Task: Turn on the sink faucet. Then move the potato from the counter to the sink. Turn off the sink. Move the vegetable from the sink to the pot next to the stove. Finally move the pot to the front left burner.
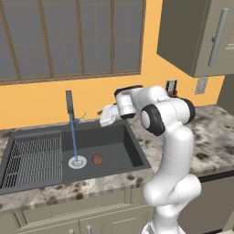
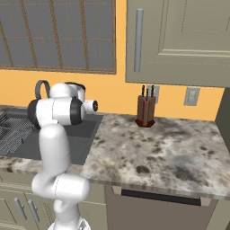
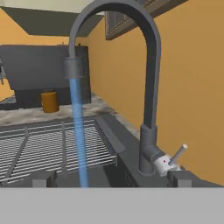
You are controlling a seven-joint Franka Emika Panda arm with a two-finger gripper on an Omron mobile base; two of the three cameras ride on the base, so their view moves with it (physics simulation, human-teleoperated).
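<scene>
Water runs in a blue stream (image 1: pixel 73 137) from the dark gooseneck faucet (image 3: pixel 148 87) straight down to the round drain (image 1: pixel 77 162) in the floor of the dark sink (image 1: pixel 132 151). The potato (image 1: pixel 97 159) lies on the sink floor just beside the drain, on its right in the left base view, and apart from the stream. A wire rack (image 1: pixel 34 160) covers the left part of the basin.

The gripper (image 3: pixel 111 178) is open, its two dark fingertips (image 3: pixel 43 178) standing wide apart with nothing between them. In the hand view it faces the base of the faucet, where the small lever handle (image 3: pixel 177 155) sticks up at a slant just above the right fingertip; whether they touch cannot be told. In the left base view the gripper hangs over the back right corner of the sink, near the wall.

A brown knife block (image 2: pixel 146 112) stands on the speckled stone surface (image 2: pixel 170 148) against the orange wall, well apart from the sink. An orange canister (image 3: pixel 50 101) sits on the far surface beyond the rack
</scene>
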